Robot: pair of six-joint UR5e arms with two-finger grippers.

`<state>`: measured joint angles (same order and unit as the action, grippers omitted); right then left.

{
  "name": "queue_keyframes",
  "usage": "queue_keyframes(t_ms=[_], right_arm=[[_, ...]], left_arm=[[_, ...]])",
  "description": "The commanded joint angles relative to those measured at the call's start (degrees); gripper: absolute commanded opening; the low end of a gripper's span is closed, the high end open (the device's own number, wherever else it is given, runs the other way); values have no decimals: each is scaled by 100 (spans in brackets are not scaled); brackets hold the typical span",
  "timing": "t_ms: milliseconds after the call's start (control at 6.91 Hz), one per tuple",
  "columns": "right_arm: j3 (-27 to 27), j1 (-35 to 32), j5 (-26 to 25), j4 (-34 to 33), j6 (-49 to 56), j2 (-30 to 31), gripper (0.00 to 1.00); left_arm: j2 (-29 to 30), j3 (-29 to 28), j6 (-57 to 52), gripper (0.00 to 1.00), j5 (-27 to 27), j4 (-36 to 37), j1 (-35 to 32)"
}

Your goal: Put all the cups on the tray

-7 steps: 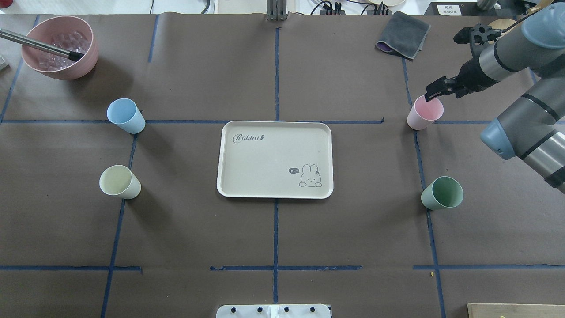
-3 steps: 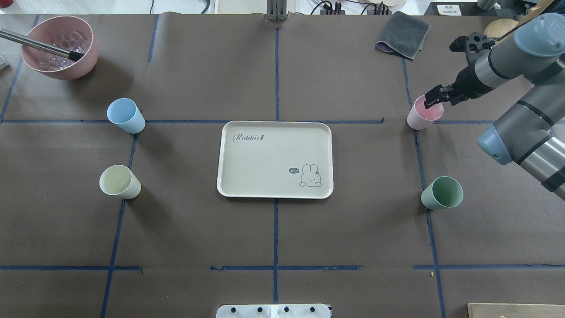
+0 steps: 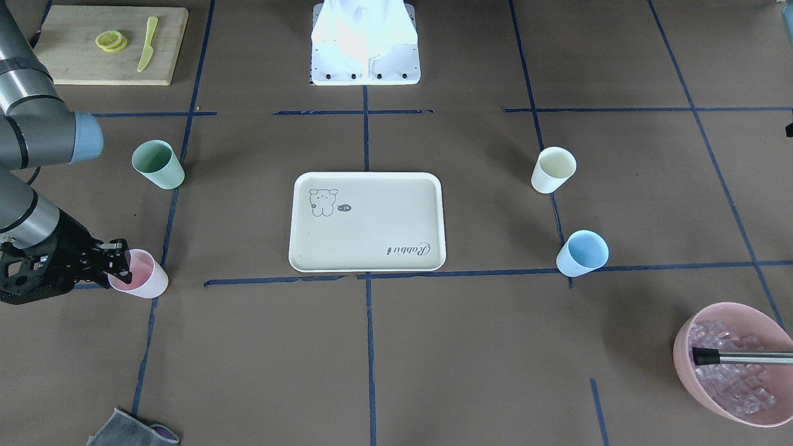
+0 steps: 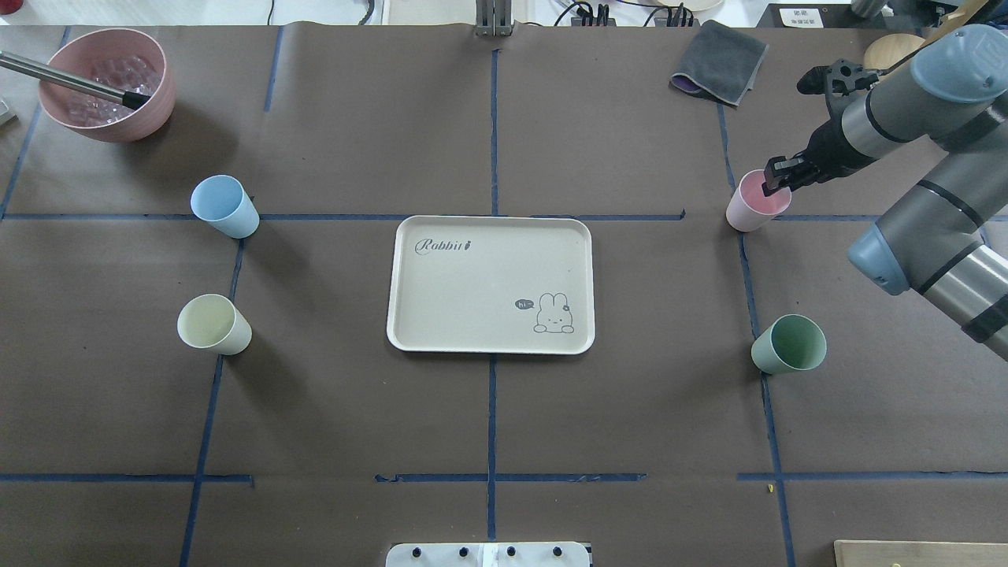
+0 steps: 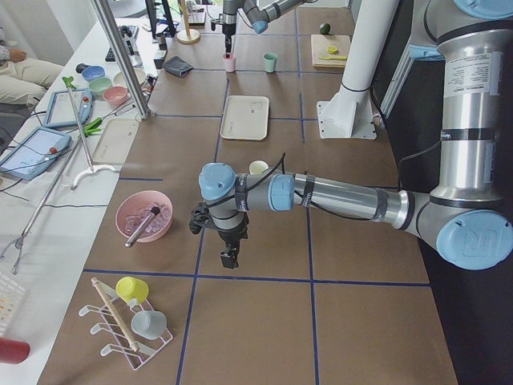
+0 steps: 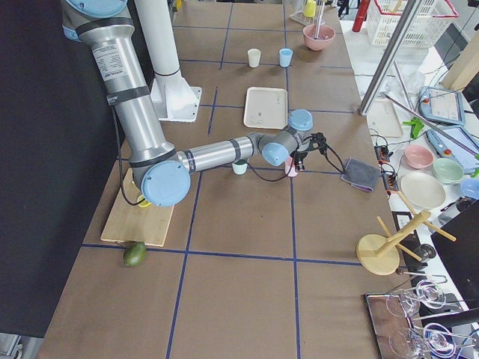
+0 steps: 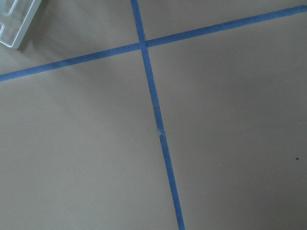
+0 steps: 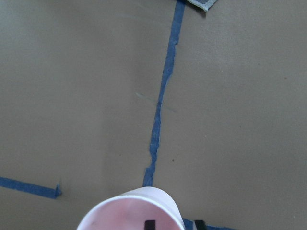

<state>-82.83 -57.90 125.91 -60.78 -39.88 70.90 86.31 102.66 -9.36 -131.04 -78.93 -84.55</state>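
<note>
at upper right my right pincer [image 4: 776, 179] straddles the pink cup [image 4: 744, 211] rim, narrow, not pinching yet, ready to lift.

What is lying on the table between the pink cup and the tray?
Nothing stands there. In the overhead view, the stretch from the pink cup to the tray shows only brown table cover crossed by a blue tape line.

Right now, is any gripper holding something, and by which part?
It cannot be told. The right gripper straddles the rim of the pink cup, one finger inside, one outside; whether it is clamped does not show. The left gripper shows nothing in it.
</note>
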Motion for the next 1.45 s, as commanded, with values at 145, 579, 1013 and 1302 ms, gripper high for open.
queue_keyframes(t_ms=[145,579,1013,1302], right_arm=[[-171,94,241,-502,-585,-513,0],[-295,865,-142,-584,-2491,-1287,0],[-321,1683,-1127,-1163,-3454,-1728,1],[-400,1773,-1217,-1200,-3605,-1694,76]], left_arm=[[0,0,5,100,0,0,35],[0,0,5,100,-9,0,36],[0,9,5,100,-9,0,36],[0,0,5,100,-9,0,36]])
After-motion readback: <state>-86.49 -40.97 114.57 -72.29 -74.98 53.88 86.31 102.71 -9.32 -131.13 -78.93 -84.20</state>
